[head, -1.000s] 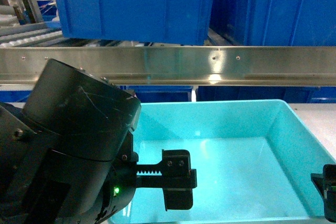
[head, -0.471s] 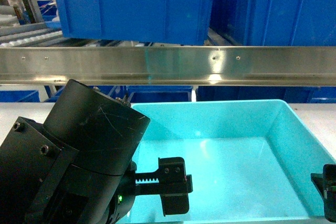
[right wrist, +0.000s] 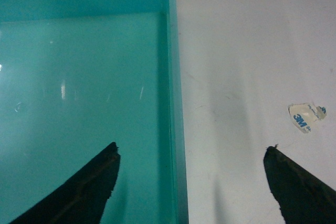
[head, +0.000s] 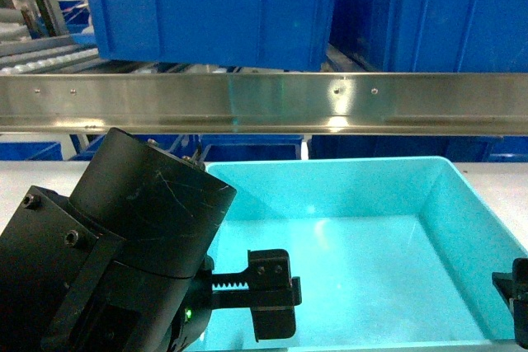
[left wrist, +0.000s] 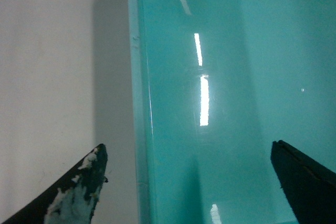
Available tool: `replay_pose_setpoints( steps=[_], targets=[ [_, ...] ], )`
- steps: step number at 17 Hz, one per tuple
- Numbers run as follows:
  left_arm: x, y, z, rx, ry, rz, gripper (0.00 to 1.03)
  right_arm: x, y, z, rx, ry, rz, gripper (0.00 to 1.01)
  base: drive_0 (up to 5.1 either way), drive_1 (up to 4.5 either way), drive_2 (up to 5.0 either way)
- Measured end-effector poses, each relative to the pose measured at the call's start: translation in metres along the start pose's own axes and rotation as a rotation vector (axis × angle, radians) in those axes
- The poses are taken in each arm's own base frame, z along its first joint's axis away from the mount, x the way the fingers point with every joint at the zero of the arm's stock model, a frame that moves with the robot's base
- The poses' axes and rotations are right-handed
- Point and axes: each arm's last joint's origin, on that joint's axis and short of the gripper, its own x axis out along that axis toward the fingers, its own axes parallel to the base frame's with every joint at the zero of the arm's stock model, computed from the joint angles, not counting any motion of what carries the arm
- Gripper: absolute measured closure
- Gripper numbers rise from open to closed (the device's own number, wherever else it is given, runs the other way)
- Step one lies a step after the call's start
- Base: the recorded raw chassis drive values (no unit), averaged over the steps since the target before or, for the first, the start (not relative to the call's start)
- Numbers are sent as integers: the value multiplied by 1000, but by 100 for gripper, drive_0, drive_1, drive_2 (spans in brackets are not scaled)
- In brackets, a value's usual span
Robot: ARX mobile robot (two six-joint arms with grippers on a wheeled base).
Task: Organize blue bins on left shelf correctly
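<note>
I have the turquoise bin (head: 363, 245) sitting open side up on the white table (head: 503, 183), just in front of the steel front rail (head: 264, 103) of the flow rack, with its long axis running left to right across my head view, parallel to that rail. Behind and above the rail, two dark blue crates (head: 214, 14) rest on the rack's roller tracks (head: 49, 55). My left gripper (left wrist: 189, 182) is spread wide and straddles the bin's left wall: one finger (left wrist: 84, 182) hangs over the table outside, the other over the bin's floor inside. My right gripper (right wrist: 191, 182) is likewise spread across the right wall, one finger (right wrist: 89, 182) inside the bin and the other outside above the table. Neither pair seems to touch the plastic, though the wrist views are too close for me to be sure. On the table beside the right gripper lies a small torn white tab (right wrist: 306, 116) printed "3M".
</note>
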Motion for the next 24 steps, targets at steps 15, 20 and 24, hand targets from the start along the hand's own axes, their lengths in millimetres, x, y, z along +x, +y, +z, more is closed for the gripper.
replay_pose_setpoints(
  steps=[15, 20, 24],
  targets=[
    [-1, 2, 2, -16, -2, 24, 101, -8, 2, 2, 19, 6, 1, 99, 0, 0, 0],
    [-36, -8, 31, 3, -138, -12, 101, -41, 1, 31, 27, -79, 17, 99, 0, 0, 0],
    [-57, -8, 44, 14, -196, -23, 101, -62, 10, 41, 14, -105, 32, 99, 0, 0, 0]
  ],
)
